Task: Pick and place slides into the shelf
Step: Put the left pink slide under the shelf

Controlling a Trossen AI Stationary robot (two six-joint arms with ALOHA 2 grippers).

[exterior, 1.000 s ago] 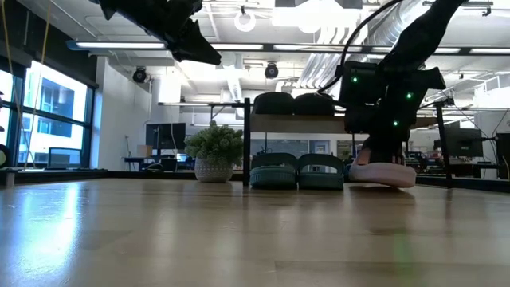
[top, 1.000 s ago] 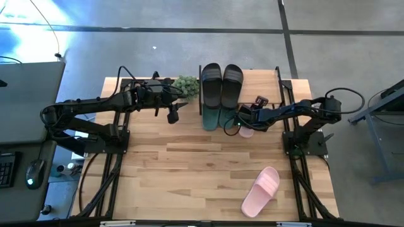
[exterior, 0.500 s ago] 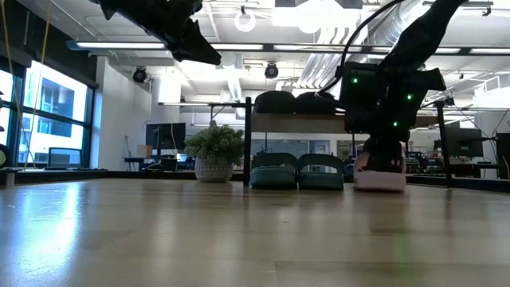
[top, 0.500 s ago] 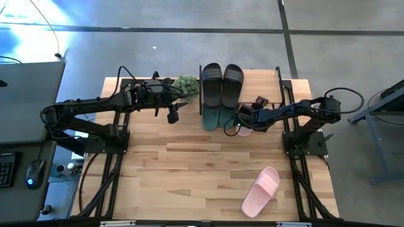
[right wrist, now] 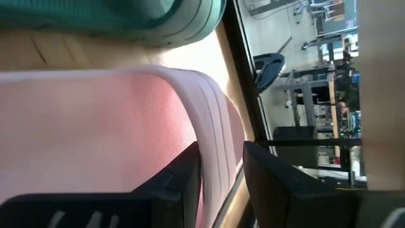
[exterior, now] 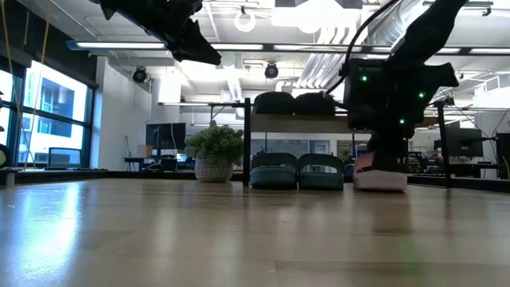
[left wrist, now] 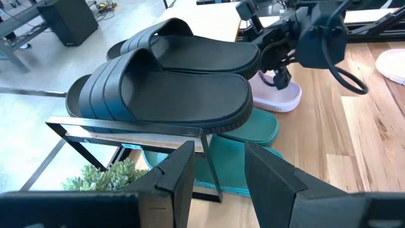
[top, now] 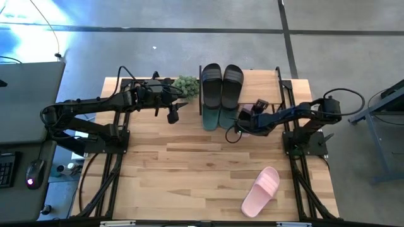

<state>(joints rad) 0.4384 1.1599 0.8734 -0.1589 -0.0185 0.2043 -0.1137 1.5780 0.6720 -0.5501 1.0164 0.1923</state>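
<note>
Since a sec ago the right gripper point(top: 242, 124) has let go of the pink slide point(exterior: 381, 177): it was gripped and tilted, now it sits flat on the table under the shelf point(top: 255, 84), just beside the teal pair point(exterior: 297, 172). Arm has drawn back a bit toward its base. Right fingers now stand apart w/ the slide's strap still between them; the wrist view shows pink strap point(right wrist: 190, 120) ahead, not pinched.

Left gripper point(top: 173, 116) hangs near the plant point(top: 186, 85), part open, empty.

Black pair point(top: 221, 85) is on top of the shelf.

So five of six look placed. Last pink slide point(top: 261, 190) lies well apart, near the table's front edge; probably next pick.
</note>
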